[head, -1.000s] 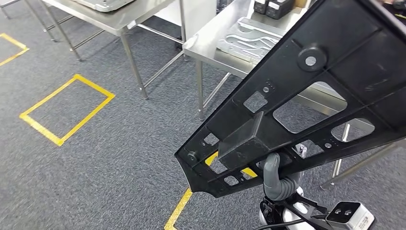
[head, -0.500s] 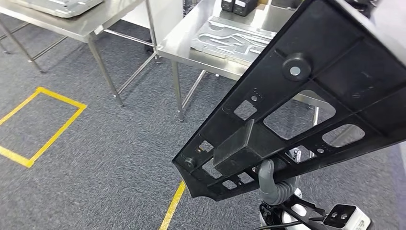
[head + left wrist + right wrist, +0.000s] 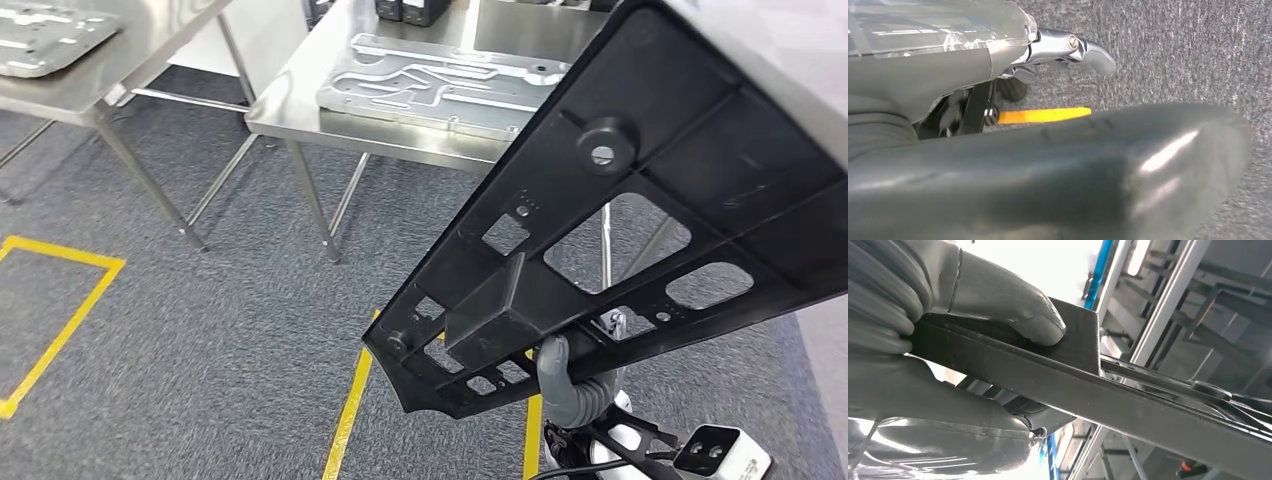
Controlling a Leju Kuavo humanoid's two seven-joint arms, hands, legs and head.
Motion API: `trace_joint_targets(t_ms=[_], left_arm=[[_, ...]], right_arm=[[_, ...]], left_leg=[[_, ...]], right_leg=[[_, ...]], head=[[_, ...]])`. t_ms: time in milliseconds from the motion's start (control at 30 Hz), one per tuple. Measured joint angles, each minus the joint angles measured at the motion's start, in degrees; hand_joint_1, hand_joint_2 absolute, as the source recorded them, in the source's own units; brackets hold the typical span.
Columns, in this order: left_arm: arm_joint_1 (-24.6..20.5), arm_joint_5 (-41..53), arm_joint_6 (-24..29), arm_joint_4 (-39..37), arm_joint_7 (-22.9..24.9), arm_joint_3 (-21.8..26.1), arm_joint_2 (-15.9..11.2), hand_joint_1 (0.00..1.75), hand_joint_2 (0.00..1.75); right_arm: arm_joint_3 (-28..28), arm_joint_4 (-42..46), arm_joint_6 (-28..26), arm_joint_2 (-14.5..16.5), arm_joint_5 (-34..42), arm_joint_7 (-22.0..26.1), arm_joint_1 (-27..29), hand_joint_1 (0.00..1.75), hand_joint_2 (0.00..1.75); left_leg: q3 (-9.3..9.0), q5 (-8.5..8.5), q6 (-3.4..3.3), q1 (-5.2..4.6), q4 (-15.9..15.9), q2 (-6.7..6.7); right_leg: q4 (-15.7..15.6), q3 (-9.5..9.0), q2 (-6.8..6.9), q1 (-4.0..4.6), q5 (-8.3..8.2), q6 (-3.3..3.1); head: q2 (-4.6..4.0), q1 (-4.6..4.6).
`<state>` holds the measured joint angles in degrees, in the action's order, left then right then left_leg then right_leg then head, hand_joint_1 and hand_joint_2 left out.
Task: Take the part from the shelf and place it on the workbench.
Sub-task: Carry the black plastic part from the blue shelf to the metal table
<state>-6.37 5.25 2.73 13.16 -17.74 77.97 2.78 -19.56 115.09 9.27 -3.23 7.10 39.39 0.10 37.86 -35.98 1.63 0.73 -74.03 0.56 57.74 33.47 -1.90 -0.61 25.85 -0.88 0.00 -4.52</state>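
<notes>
A large black plastic part [image 3: 640, 220], flat with ribs and cut-outs, is held up in front of me and tilts across the right half of the head view. My right hand [image 3: 562, 378] grips its lower edge from beneath. In the right wrist view the thumb and fingers [image 3: 1013, 310] clamp the part's [image 3: 1128, 405] edge. The steel workbench [image 3: 300, 118] stands ahead beyond the part, with a silver machined plate [image 3: 440, 82] lying on it. My left hand [image 3: 998, 170] hangs over the grey carpet with nothing in it, its fingers apart.
A second steel table [image 3: 110, 70] with another metal plate [image 3: 40, 35] stands at the far left. Yellow tape lines [image 3: 345, 420] mark the grey carpet. Dark boxes [image 3: 405, 10] sit at the back of the workbench. The bench legs [image 3: 310, 200] reach the floor ahead.
The whole view has shifted: the camera has moved, and the workbench and its plate now lie nearer and further left. The black part stays in my right hand's grip.
</notes>
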Motion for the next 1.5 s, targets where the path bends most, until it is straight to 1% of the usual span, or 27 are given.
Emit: trace_joint_targets(t_ms=[33, 67, 133, 200, 267, 300, 367, 433, 500, 533, 567, 600, 667, 733, 800, 867, 933, 967, 1000, 1033, 1067, 1167, 1233, 1333, 1400, 1467, 1500], left_arm=[[0.04, -0.02, 0.08, 0.00, 0.07, 0.03, 0.00, 0.00, 0.00], [0.03, -0.04, 0.15, 0.00, 0.16, 0.06, 0.00, 0.00, 0.00], [0.01, -0.03, 0.32, 0.00, 0.49, 0.12, 0.01, 0.00, 0.00], [-0.03, 0.09, 0.49, 0.00, 0.77, 0.19, 0.03, 0.00, 0.00], [-0.12, 0.20, 0.55, -0.01, 0.92, 0.22, 0.09, 0.00, 0.00], [-0.20, 0.10, 0.48, 0.00, 0.97, 0.23, 0.19, 0.00, 0.00], [-0.30, -0.03, 0.21, 0.00, 1.06, 0.22, 0.36, 0.00, 0.00], [-0.18, -0.04, -0.05, 0.00, 1.13, 0.21, 0.42, 0.00, 0.00], [-0.07, -0.01, -0.13, 0.00, 1.22, 0.21, 0.42, 0.00, 0.00], [-0.08, -0.01, -0.13, 0.00, 1.27, 0.21, 0.43, 0.00, 0.00], [-0.13, -0.01, -0.14, 0.00, 1.31, 0.21, 0.47, 0.00, 0.00], [-0.19, -0.01, -0.16, 0.00, 1.33, 0.21, 0.54, 0.00, 0.00], [-0.30, -0.01, -0.30, 0.00, 1.28, 0.19, 0.66, 0.00, 0.00], [-0.38, -0.01, -0.55, 0.00, 1.13, 0.07, 0.68, 0.00, 0.00], [-0.56, -0.02, -0.82, 0.00, 0.95, -0.17, 0.67, 0.00, 0.00], [-0.75, -0.02, -0.96, 0.00, 0.83, -0.34, 0.65, 0.00, 0.00], [-0.67, 0.02, -0.99, -0.02, 0.78, -0.39, 0.65, 0.00, 0.00], [-0.52, 0.03, -1.00, -0.02, 0.78, -0.39, 0.66, 0.00, 0.00], [-0.35, 0.04, -1.01, -0.02, 0.78, -0.40, 0.65, 0.00, 0.00], [-0.25, 0.04, -1.01, -0.02, 0.79, -0.43, 0.63, 0.00, 0.00], [-0.18, 0.01, -1.06, -0.02, 0.81, -0.46, 0.61, 0.00, 0.00], [-0.27, -0.01, -1.61, -0.02, 0.97, -0.61, 0.55, 0.00, 0.00], [-0.38, 0.02, -2.15, -0.02, 1.05, -0.69, 0.51, 0.00, 0.00], [-0.51, 0.02, -2.64, -0.02, 0.99, -0.80, 0.51, 0.00, 0.00], [-0.56, 0.00, -2.81, -0.02, 0.96, -0.94, 0.51, 0.00, 0.00], [-0.51, 0.02, -2.88, -0.02, 0.91, -1.05, 0.48, 0.00, 0.00], [-0.49, 0.02, -2.89, -0.02, 0.86, -1.08, 0.46, 0.00, 0.00]], right_arm=[[0.01, -0.01, 0.15, 0.01, -0.12, 0.00, 0.30, 1.75, 1.75], [0.01, 0.02, 0.32, 0.01, -0.28, 0.00, 0.66, 1.75, 1.75], [0.11, 0.18, 0.80, 0.10, -0.77, 0.01, 1.54, 1.75, 1.75], [0.37, 0.74, 1.53, 0.39, -1.53, 0.01, 2.83, 1.75, 1.75], [0.67, 1.68, 2.24, 0.88, -2.41, 0.02, 4.59, 1.75, 1.75], [0.81, 2.22, 2.47, 1.20, -2.91, 0.02, 5.54, 1.75, 1.75], [1.03, 3.19, 2.71, 1.79, -3.78, 0.02, 6.96, 1.75, 1.75], [1.14, 3.83, 2.84, 2.29, -4.37, 0.02, 7.86, 1.75, 1.75], [1.32, 4.13, 2.86, 2.66, -4.67, 0.02, 8.82, 1.75, 1.75], [1.46, 4.24, 2.84, 2.79, -4.75, 0.02, 9.25, 1.75, 1.75], [1.62, 4.37, 2.83, 2.91, -4.83, 0.02, 9.56, 1.75, 1.75], [1.76, 4.54, 2.83, 3.03, -4.91, 0.02, 9.78, 1.75, 1.75], [1.97, 5.00, 2.84, 3.28, -5.10, 0.02, 10.02, 1.75, 1.75], [2.07, 5.47, 2.70, 3.55, -5.28, 0.02, 10.27, 1.75, 1.75], [2.15, 5.82, 2.49, 3.79, -5.39, 0.02, 10.62, 1.75, 1.75], [2.26, 6.13, 2.42, 4.08, -5.49, 0.02, 10.87, 1.75, 1.75], [2.33, 6.28, 2.38, 4.41, -5.63, 0.02, 10.96, 1.75, 1.75], [2.33, 6.27, 2.26, 4.52, -5.78, 0.02, 10.98, 1.75, 1.75], [2.34, 6.26, 1.98, 4.57, -6.01, 0.01, 11.06, 1.75, 1.75], [2.34, 6.26, 1.60, 4.59, -6.25, 0.01, 11.16, 1.75, 1.75], [2.34, 6.26, 1.14, 4.59, -6.47, 0.00, 11.28, 1.75, 1.75], [2.34, 6.26, -0.05, 4.60, -6.86, 0.01, 11.59, 1.75, 1.75], [2.33, 6.26, -0.90, 4.61, -7.13, 0.02, 11.64, 1.75, 1.75], [2.31, 6.26, -1.94, 4.61, -7.26, 0.02, 11.61, 1.75, 1.75], [2.32, 6.26, -2.06, 4.61, -7.26, 0.02, 11.52, 1.75, 1.75], [2.32, 6.26, -2.05, 4.61, -7.26, 0.02, 11.47, 1.75, 1.75], [2.32, 6.26, -2.11, 4.61, -7.26, 0.02, 11.48, 1.75, 1.75]], left_leg=[[0.02, 1.07, -0.02, 0.01, 0.38, -0.09], [-0.94, 3.08, -0.11, 0.04, 2.92, -0.30], [-4.13, 7.04, -0.40, 0.22, 10.68, -2.24], [-5.91, 8.27, -0.85, 0.30, 14.92, -4.05], [-6.09, 8.16, -1.50, 0.25, 15.29, -3.72], [-6.18, 8.31, -1.90, 0.29, 15.52, -3.13], [-6.39, 8.61, -2.76, 0.43, 16.03, -1.81], [-6.44, 8.58, -3.26, 0.23, 16.14, -0.36], [-6.45, 8.44, -3.38, 0.07, 16.11, 1.17], [-6.50, 8.36, -3.36, 0.04, 16.10, 1.92], [-6.60, 8.25, -3.28, 0.03, 16.06, 2.60], [-6.74, 8.12, -3.13, 0.02, 16.02, 3.24], [-7.05, 7.77, -2.63, -0.22, 15.89, 4.24], [-7.38, 7.50, -2.01, -0.46, 15.92, 5.13], [-7.79, 7.30, -1.40, -0.52, 16.11, 6.06], [-7.33, 5.78, -0.82, -0.39, 14.41, 4.64], [-4.76, 2.34, -0.46, -0.13, 8.39, 1.74], [-3.03, 0.73, -0.40, -0.07, 4.64, 0.87], [-1.67, -0.06, -0.38, -0.04, 1.84, 0.39], [-1.06, 0.25, -0.39, -0.04, 0.84, 0.16], [-1.42, 1.64, -0.44, -0.04, 2.03, 0.07], [-5.36, 7.00, -0.91, -0.08, 11.99, -0.28], [-6.44, 7.72, -1.49, -0.23, 15.02, -0.58], [-6.45, 8.16, -2.63, -0.22, 15.54, -0.42], [-6.48, 8.53, -3.33, -0.08, 15.94, -0.14], [-6.37, 8.56, -3.59, -0.17, 15.94, 0.12], [-6.35, 8.53, -3.62, -0.22, 15.93, 0.22]], right_leg=[[0.08, -0.06, -0.78, 0.00, 0.02, 0.04], [0.19, -0.15, -1.58, -0.02, 0.08, 0.12], [0.57, -0.15, -2.99, 0.01, 0.30, 0.50], [0.87, 0.21, -4.18, 0.02, 0.36, 1.10], [0.78, 0.54, -5.24, -0.06, 0.16, 1.82], [0.89, 0.61, -5.01, -0.11, 0.24, 2.13], [3.39, 1.76, -2.45, 0.00, 1.93, 2.68], [10.08, 4.99, 0.60, -0.03, 5.46, 3.06], [16.16, 8.02, 1.44, -0.21, 7.46, 3.35], [16.49, 8.18, 1.63, -0.27, 6.94, 3.41], [14.49, 7.12, 1.92, -0.29, 5.45, 3.38], [10.67, 5.04, 2.57, -0.25, 3.48, 3.24], [3.27, 1.10, 4.55, 0.12, 1.01, 2.60], [0.80, -0.05, 5.09, 0.51, 0.74, 1.95], [0.55, -0.04, 3.87, 0.41, 0.48, 1.39], [0.03, -0.27, 2.84, 0.06, 0.13, 0.76], [-0.16, -0.32, 2.01, -0.04, -0.05, 0.29], [-0.13, -0.28, 1.58, 0.02, -0.06, 0.15], [-0.09, -0.28, 1.12, 0.08, -0.05, 0.07], [-0.02, -0.31, 0.64, 0.12, -0.02, 0.05], [0.09, -0.35, 0.23, 0.13, 0.02, 0.09], [0.70, -0.26, -0.50, 0.20, 0.35, 0.58], [0.99, 0.05, -0.71, 0.32, 0.41, 1.17], [1.26, 0.34, -0.56, 0.28, 0.58, 2.13], [4.85, 1.96, 0.36, 0.21, 2.97, 2.64], [12.11, 5.34, 1.19, 0.08, 6.61, 2.98], [15.20, 6.79, 1.34, -0.01, 7.65, 3.08]], head=[[0.00, 0.00], [0.00, 0.00], [0.00, 0.00], [0.00, -0.01], [0.00, -0.01], [0.00, 0.00], [0.00, 0.00], [0.00, 0.00], [0.00, 0.00], [0.00, 0.00], [0.00, 0.00], [0.00, 0.00], [0.00, 0.00], [0.00, 0.00], [0.00, 0.00], [0.00, -0.01], [0.00, -0.01], [0.00, -0.01], [0.00, -0.01], [0.00, -0.01], [0.00, 0.00], [0.00, 0.00], [0.00, 0.00], [0.00, 0.01], [0.00, 0.01], [0.00, 0.00], [0.00, 0.00]])
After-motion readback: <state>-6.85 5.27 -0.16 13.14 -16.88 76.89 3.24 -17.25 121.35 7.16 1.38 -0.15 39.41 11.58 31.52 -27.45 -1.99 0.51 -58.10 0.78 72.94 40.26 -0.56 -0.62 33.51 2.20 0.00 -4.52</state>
